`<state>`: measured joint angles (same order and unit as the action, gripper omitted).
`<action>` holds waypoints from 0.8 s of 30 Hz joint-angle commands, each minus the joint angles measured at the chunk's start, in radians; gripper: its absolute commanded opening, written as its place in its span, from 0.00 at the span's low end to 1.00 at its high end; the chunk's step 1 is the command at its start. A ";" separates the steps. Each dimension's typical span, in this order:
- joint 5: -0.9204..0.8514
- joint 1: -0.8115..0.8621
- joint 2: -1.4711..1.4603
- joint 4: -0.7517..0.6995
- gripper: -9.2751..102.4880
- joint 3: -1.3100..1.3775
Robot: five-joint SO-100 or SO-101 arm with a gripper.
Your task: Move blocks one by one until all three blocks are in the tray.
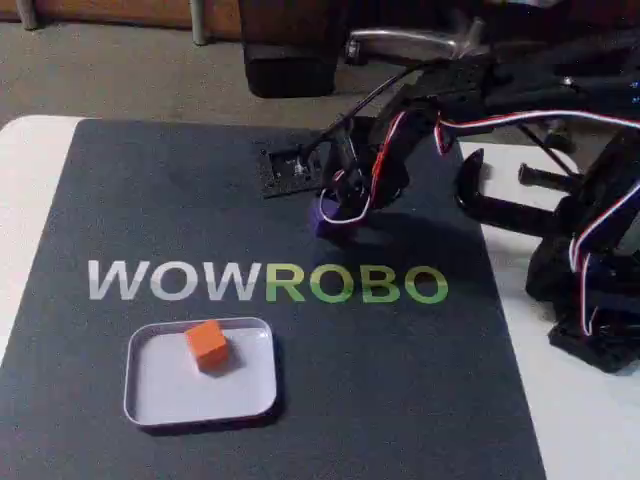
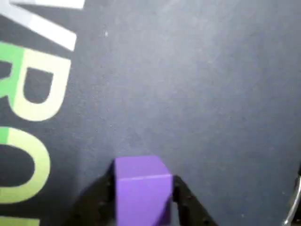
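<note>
orange block [image 1: 208,345]: small solid cube, sitting in the tray near its back edge, turned a bit off square from what I can see

purple block [image 2: 142,190]: same kind of little cube, out on the dark mat, well apart from the tray

tray [image 1: 160,405]: shallow silvery-white rectangle, rounded corners, thin rim, flat on my mat, 1 block inside

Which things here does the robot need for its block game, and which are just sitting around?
For the game:
- purple block, pinched in the claw
- orange block, already in the tray
- tray

Just sitting around:
- dark mat with big letters
- black clamp beside the mat
</note>
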<state>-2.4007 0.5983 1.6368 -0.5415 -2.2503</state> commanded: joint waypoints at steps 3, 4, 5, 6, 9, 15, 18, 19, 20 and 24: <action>0.008 -0.006 0.005 0.009 0.08 -0.002; 0.014 -0.011 0.009 0.009 0.06 -0.002; 0.026 -0.017 0.017 0.009 0.04 -0.002; 0.043 -0.028 0.026 0.009 0.03 -0.002; 0.121 -0.081 0.075 0.014 0.01 -0.002; 0.390 -0.256 0.215 0.014 0.01 0.023; 0.515 -0.334 0.278 0.014 0.01 0.031; 0.546 -0.356 0.296 0.012 0.01 0.032; 0.566 -0.376 0.313 0.008 0.01 0.032; 0.597 -0.460 0.284 0.054 0.01 0.032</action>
<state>-1.8362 0.1887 1.9021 -0.5338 -2.2503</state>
